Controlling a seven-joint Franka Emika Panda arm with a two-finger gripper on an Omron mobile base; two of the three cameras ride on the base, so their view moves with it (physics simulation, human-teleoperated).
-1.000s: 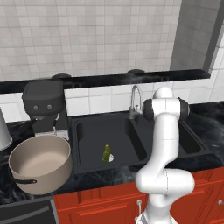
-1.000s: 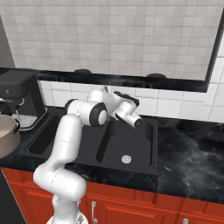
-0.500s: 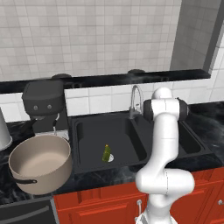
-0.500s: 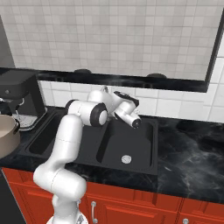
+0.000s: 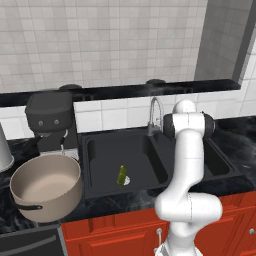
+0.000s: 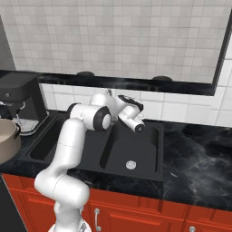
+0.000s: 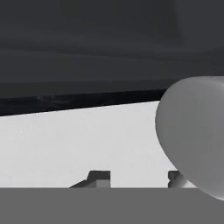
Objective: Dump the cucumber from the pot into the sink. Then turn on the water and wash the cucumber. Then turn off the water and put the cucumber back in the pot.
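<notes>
From the left base view, the black sink (image 5: 125,160) sits sunk in the dark marble desk (image 5: 235,135), two basins side by side, and one cucumber (image 5: 121,174) lies in the left basin beside its drain, with bare floor around it. One pot (image 5: 46,192) stands on the desk left of the sink, near the front edge, with nothing in it; a black coffee machine (image 5: 51,121) stands just behind it. The white arm rises in front of the right basin and leaves most of the faucet (image 5: 155,112) in view. From the right base view, the pincer (image 6: 138,128) hangs over the right basin close to the back wall, near the faucet, and its finger gap cannot be made out. In the hand view, two dark fingertips (image 7: 99,177) stand apart, a rounded grey form (image 7: 194,131) close by the right one; whether they grip it I cannot tell.
</notes>
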